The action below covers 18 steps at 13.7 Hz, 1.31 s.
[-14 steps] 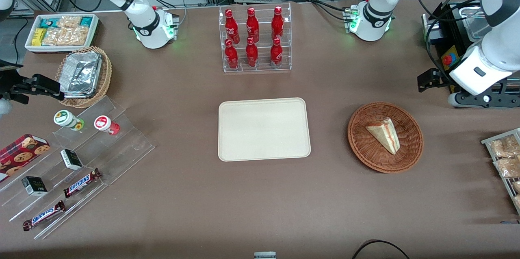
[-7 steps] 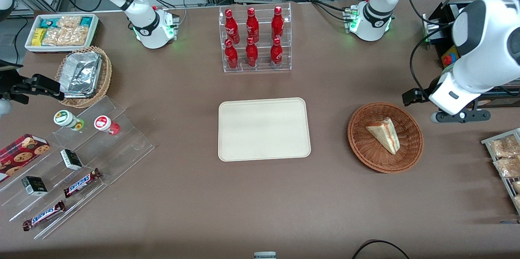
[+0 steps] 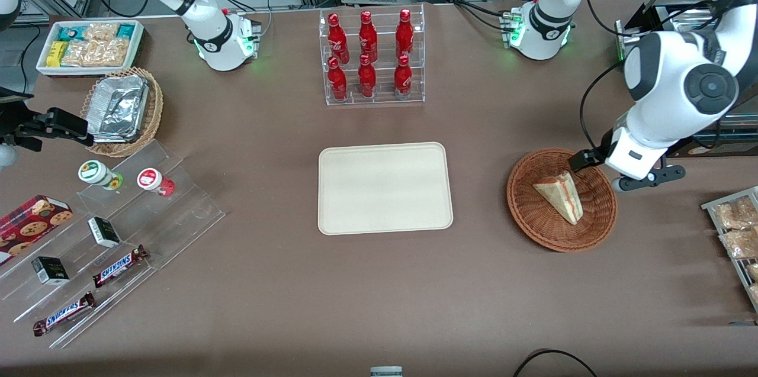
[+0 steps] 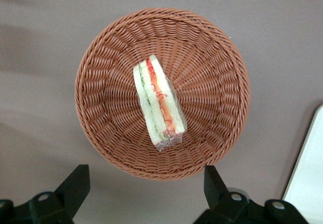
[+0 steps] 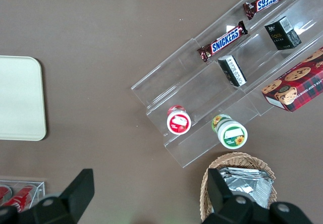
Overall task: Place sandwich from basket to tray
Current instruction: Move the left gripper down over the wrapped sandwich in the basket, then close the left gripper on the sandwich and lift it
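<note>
The step in hand looks like the approach: the gripper (image 4: pixel 144 193) hangs above the basket (image 3: pixel 598 223), near its rim on the side toward the working arm's end of the table, and its two fingers (image 4: pixel 75 183) are spread wide with nothing between them. The sandwich (image 3: pixel 559 195) lies in the basket, about in the middle, and the tray (image 3: pixel 385 187) is well apart from it, toward the middle of the table, with nothing on it. I think the next move needs the gripper centred over the sandwich, then lowered so the fingers close on its two flat bread sides. The sandwich is a pale wedge lying on one side, with green and red-orange filling along the cut edge, and it seems wrapped in clear film
</note>
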### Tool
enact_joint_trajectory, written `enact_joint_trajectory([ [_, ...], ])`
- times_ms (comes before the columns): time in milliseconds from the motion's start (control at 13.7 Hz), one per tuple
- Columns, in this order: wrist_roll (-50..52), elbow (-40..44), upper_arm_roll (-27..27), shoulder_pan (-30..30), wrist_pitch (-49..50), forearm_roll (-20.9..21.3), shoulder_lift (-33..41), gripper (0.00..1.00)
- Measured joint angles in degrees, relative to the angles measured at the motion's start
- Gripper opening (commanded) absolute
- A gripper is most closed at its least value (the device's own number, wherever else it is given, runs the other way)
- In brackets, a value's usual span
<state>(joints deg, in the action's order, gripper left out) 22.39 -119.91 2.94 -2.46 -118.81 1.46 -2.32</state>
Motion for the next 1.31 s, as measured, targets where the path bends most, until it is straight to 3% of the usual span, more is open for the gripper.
enact_joint_trajectory([
  [510, 16.5, -6.9, 0.0, 0.0, -11.1, 0.0, -1.1, 1.00],
  [1311, 19.2, -8.9, 0.0, 0.0, -22.0, 0.0, -8.0, 1.00],
])
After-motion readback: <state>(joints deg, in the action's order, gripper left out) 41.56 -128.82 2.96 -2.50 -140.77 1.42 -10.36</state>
